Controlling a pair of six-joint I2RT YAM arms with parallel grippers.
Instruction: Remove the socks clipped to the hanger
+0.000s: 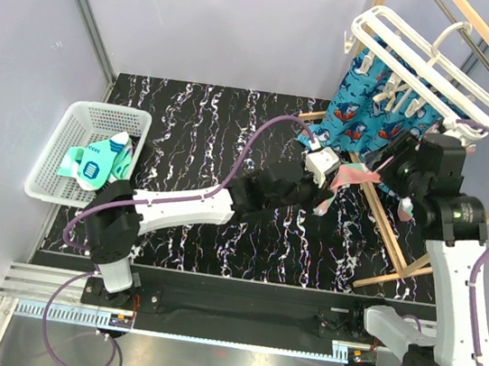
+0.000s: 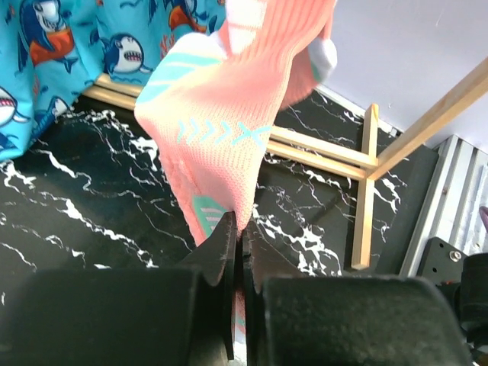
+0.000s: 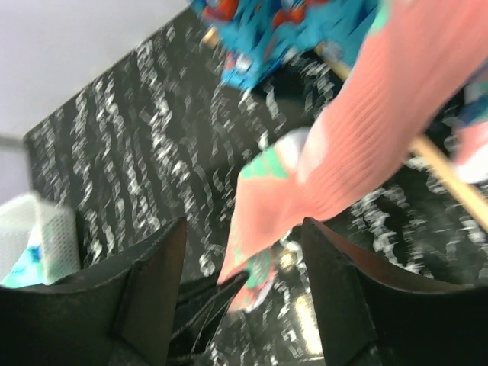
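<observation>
**Desk:** Socks come off the line. Where do we stand with the salmon-pink sock?

**Floor:** We have it by the lower end. Our left gripper is clamped tight, with the fabric pinched between its closed jaws. From there the sock rises out of the top of the left wrist view. Our right gripper has its jaws apart, and the sock hangs between its fingers, gripped by neither as far as we can see.

**Desk:** Is it off the hanger?

**Floor:** We cannot tell, because the sock's upper end is hidden. From above, the sock sits low between our two grippers, below the hanger and over the marbled table, near the wooden frame.

**Desk:** So how do we do this well?

**Floor:** In our judgement, we draw the left arm steadily down and away along the sock's length. A jerk would likely set the hanger swinging on its hook. We keep the right fingers clear of the fabric and the frame. Once the sock is free, we carry it to the white basket, where the mint-green socks lie. The other salmon-pink sock hangs from the hanger and would be next.
</observation>
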